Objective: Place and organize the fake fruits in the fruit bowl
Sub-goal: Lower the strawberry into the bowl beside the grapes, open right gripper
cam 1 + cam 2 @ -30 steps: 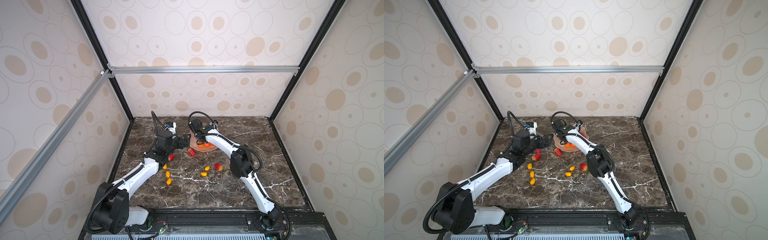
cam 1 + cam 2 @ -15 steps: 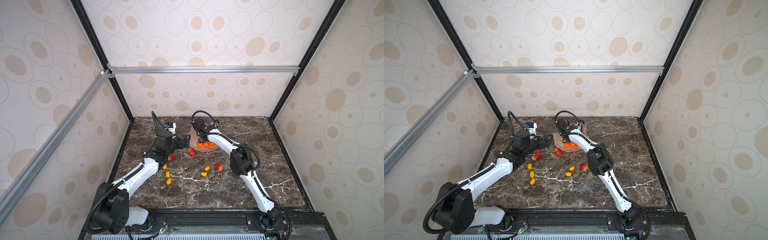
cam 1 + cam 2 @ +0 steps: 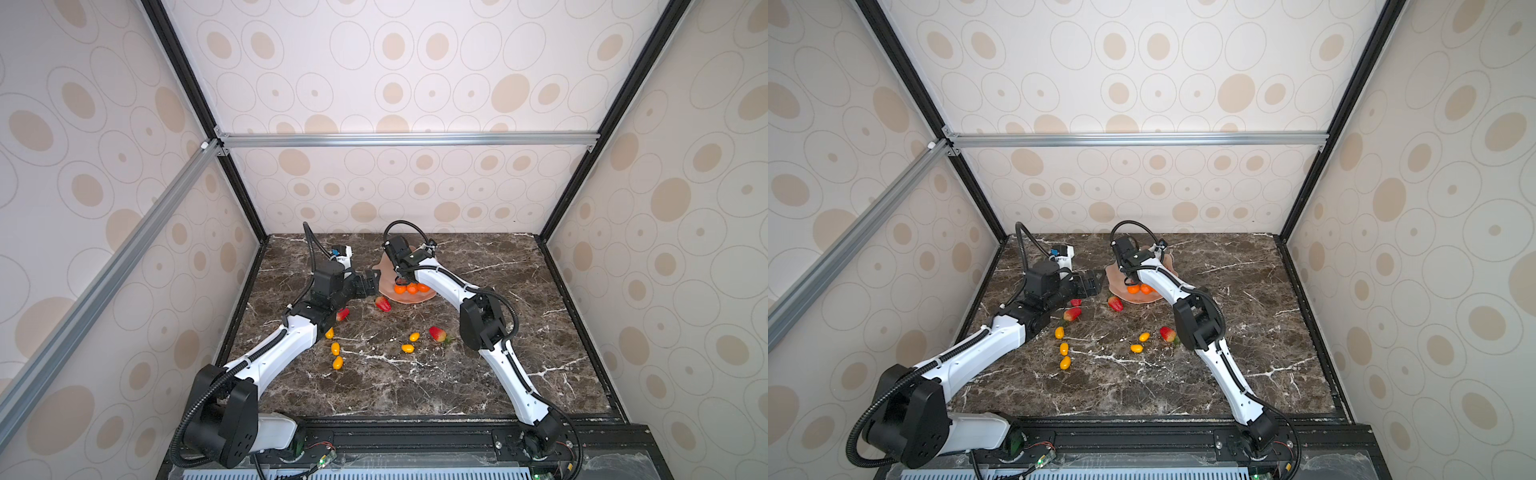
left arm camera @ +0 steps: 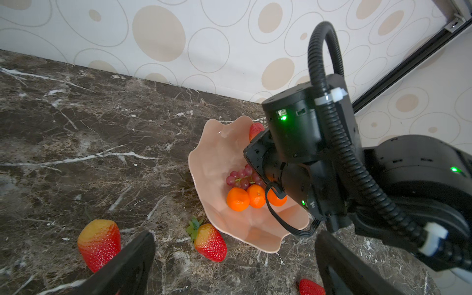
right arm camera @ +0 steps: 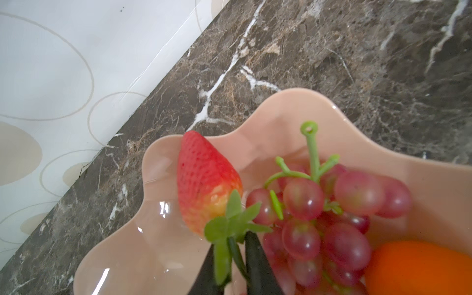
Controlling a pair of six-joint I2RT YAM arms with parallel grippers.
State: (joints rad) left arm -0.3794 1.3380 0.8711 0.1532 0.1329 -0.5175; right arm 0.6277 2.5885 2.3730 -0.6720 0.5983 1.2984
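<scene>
Dark veined marble tabletop [image 3: 415, 386], taken from its left: the left gripper [image 3: 368, 283], jaws spread wide and empty, hangs near a loose red plastic strawberry [image 4: 210, 242] that lies on its side ahead of the fingers, just beside the rim, long axis slanted across their gap. Next we list the pale pink glossy scalloped fruit bowl [image 4: 212, 153], holding round orange tangerines [image 4: 237, 199], a dark red grape bunch [image 5: 332, 217] and a bowl strawberry [image 5: 204, 184]. Last comes the right gripper [image 5: 229, 240], jaws close either side of that fruit's green stem; we cannot tell whether they pinch it, and we judge the left arm nearer the loose one.
</scene>
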